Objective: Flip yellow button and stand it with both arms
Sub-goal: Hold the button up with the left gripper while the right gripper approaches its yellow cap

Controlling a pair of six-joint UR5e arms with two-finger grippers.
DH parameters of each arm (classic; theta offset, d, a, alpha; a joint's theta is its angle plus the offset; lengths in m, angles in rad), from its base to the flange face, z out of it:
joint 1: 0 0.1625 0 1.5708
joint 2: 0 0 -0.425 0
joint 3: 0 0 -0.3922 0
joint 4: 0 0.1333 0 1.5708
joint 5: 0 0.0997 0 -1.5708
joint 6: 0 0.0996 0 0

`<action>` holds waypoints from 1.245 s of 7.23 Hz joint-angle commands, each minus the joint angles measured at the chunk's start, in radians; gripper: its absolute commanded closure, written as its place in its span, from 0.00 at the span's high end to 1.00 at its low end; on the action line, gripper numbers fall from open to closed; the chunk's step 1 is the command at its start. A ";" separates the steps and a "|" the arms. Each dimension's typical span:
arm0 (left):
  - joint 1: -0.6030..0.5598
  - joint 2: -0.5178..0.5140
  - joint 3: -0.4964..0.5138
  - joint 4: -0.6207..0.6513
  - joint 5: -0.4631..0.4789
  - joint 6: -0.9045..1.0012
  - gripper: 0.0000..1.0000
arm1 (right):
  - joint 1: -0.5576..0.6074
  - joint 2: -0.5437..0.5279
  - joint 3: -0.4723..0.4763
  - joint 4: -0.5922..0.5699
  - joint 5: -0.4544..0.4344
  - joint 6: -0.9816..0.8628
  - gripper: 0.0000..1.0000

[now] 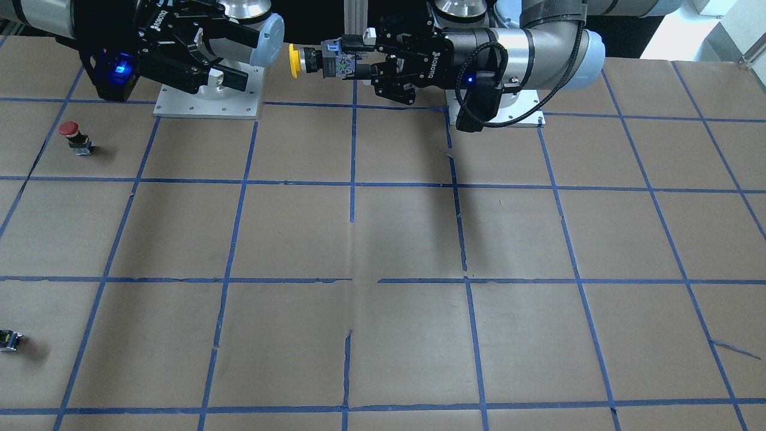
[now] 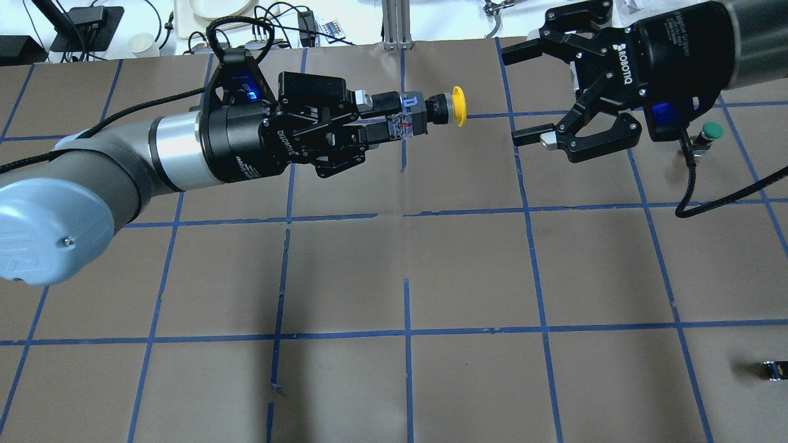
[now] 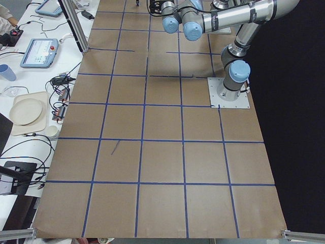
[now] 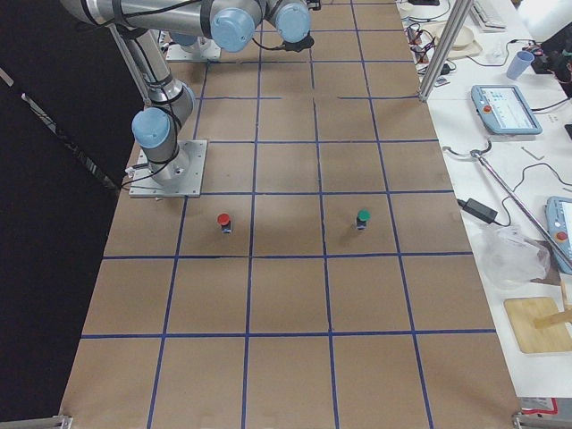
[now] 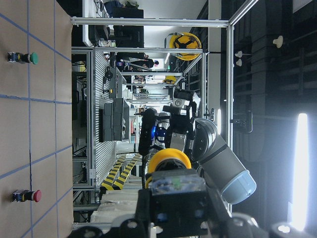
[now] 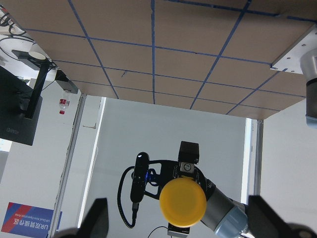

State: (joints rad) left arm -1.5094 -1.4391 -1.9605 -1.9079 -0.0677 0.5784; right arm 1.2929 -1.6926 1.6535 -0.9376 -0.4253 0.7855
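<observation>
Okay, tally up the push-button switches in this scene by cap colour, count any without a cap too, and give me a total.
Yellow cap, held off the table in the left tool: 1
Red cap, on the table: 1
Green cap, on the table: 1
No cap: 0
Total: 3

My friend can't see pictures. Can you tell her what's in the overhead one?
The left pincer holds the yellow button sideways in the air, cap pointing at the open right pincer, a gap between them. A green button stands on the brown table.
</observation>
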 commanded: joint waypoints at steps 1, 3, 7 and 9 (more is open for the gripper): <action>0.000 0.000 0.000 0.000 -0.001 -0.002 0.01 | 0.044 0.004 0.000 0.023 0.008 0.003 1.00; -0.012 -0.001 0.000 0.003 -0.001 -0.002 0.01 | 0.063 0.007 0.000 0.025 0.010 0.003 1.00; -0.015 -0.004 0.000 0.006 -0.003 -0.002 0.01 | 0.075 0.019 0.003 0.028 0.066 0.015 1.00; -0.015 0.003 0.000 0.004 -0.023 -0.003 0.01 | 0.075 0.022 0.035 0.019 0.068 0.012 0.99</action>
State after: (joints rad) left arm -1.5246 -1.4387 -1.9597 -1.9032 -0.0809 0.5758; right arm 1.3682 -1.6719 1.6744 -0.9154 -0.3582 0.7984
